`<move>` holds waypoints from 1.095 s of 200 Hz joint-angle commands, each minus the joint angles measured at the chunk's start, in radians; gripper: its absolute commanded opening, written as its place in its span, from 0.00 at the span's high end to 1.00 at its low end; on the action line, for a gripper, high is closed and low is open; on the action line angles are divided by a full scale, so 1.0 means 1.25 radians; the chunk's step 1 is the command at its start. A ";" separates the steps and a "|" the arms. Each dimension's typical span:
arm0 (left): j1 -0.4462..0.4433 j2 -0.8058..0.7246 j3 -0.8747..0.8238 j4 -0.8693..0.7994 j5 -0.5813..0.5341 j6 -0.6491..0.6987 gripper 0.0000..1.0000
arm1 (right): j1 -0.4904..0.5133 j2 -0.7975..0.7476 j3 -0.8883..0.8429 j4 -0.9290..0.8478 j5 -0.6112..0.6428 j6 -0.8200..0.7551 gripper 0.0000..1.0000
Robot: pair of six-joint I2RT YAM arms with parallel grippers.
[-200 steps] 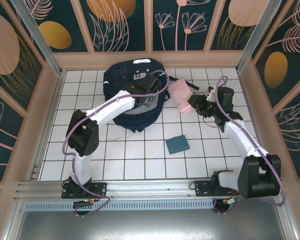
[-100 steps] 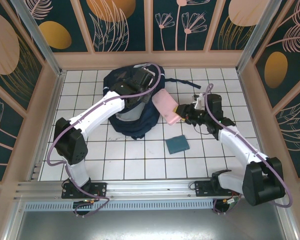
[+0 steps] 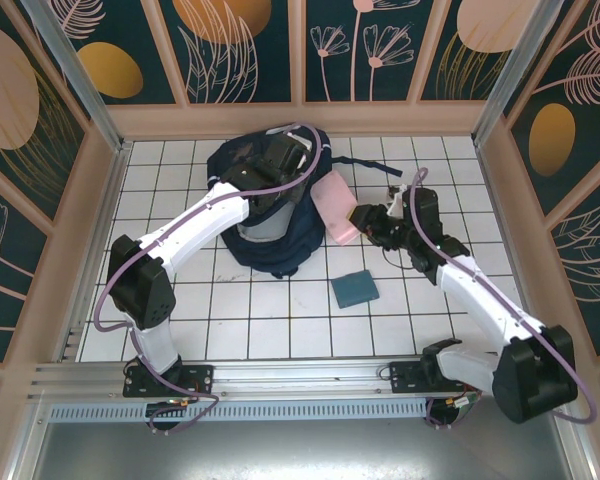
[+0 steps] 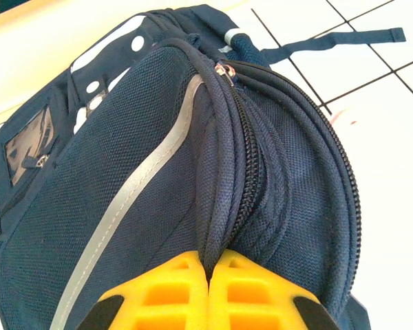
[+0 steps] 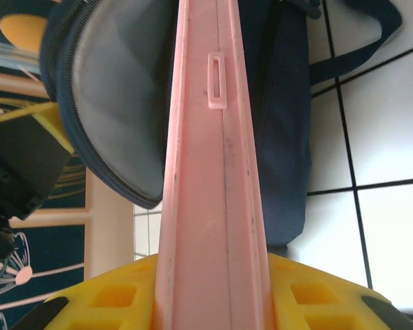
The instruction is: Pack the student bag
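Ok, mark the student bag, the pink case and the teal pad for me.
student bag (image 3: pixel 285 252), top view, lower navy fabric.
pink case (image 3: pixel 332 205), top view, middle of flat face.
teal pad (image 3: pixel 354 289), top view, its centre.

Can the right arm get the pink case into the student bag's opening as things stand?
Probably yes. The left fingers pinch the student bag by its zip edge, lifting the mouth open. The pink case in the right fingers sits right beside the exposed grey lining, with nothing visible between.

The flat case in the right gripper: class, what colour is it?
The case is pale pink; the right wrist view shows it best.
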 commanded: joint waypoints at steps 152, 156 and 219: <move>-0.008 -0.060 0.006 0.130 0.074 -0.041 1.00 | 0.146 0.386 0.156 0.379 -0.002 0.125 0.82; -0.008 -0.060 0.008 0.128 0.076 -0.043 1.00 | 0.146 0.402 0.166 0.387 -0.003 0.129 0.82; -0.007 -0.058 0.015 0.120 0.094 -0.065 1.00 | 0.186 0.632 0.351 0.451 0.102 0.159 0.82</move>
